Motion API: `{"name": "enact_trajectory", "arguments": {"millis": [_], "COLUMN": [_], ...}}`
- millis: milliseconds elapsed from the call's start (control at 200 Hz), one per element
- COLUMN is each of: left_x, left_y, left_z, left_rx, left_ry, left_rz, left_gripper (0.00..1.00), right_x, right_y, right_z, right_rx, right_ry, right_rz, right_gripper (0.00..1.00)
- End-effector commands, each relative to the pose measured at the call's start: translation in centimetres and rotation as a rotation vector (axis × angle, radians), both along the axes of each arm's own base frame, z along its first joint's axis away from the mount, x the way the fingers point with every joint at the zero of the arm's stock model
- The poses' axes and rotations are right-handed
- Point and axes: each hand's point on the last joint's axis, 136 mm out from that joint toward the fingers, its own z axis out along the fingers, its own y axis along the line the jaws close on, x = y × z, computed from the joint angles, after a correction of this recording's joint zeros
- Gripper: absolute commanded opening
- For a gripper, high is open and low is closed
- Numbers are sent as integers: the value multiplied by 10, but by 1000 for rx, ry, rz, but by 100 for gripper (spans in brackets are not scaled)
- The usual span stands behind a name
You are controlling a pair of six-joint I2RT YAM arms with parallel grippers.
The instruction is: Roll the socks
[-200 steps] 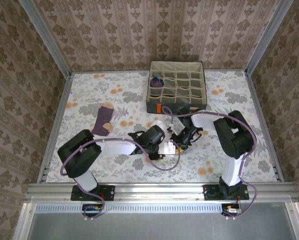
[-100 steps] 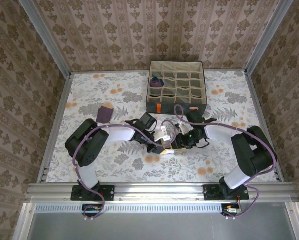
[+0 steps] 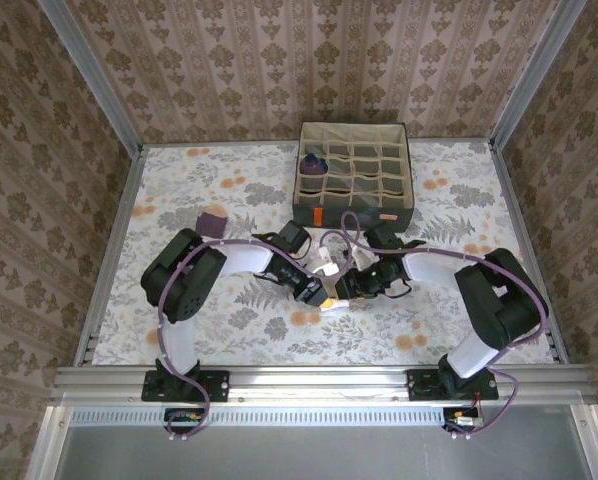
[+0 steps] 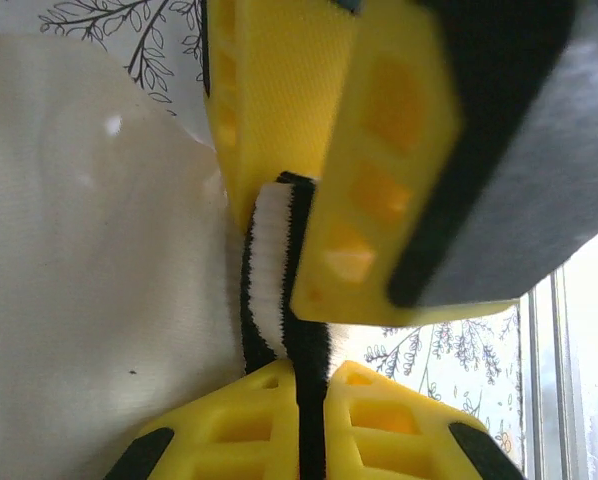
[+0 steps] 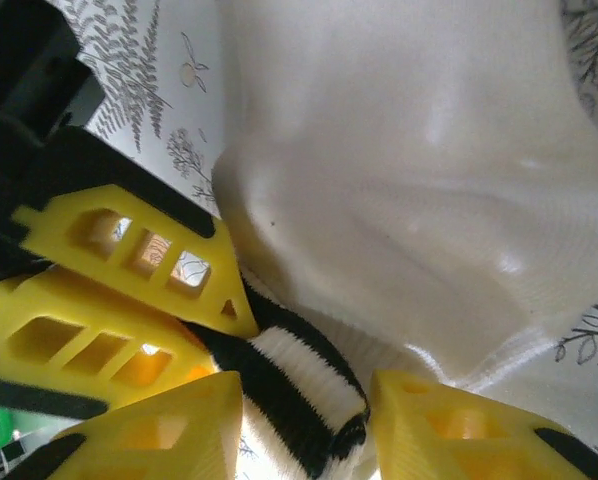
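Left fingers [image 4: 229,435] pinching white sock, right fingers [image 5: 469,435] closing around it [image 5: 429,150]

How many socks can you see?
3: a white striped-cuff sock in the middle, a purple sock at the left, a second purple sock in the grey box's left column. Others may be hidden.

Overhead camera looks down from six o'clock, well back. Both wrist cameras crowd the white sock [image 5: 429,180], facing each other.
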Motion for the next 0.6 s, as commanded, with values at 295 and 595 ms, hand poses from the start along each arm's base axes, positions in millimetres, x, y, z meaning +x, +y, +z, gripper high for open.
{"name": "enact_trajectory", "arguments": {"millis": [295,595], "left_x": [17,4], "left_y": [34,29], "left_z": [-7,39], "left_rx": [63,-87], "left_ry": [-336,-991], "left_rz": [98,-12], "left_gripper": [19,37], "right_x": [-7,-8], "right_y": [-15,-14], "right_z": [-23,-30], "right_rx": [-144,-160], "right_ry": [110,156], "right_rz": [-28,-26], "right_gripper": [8,7]}}
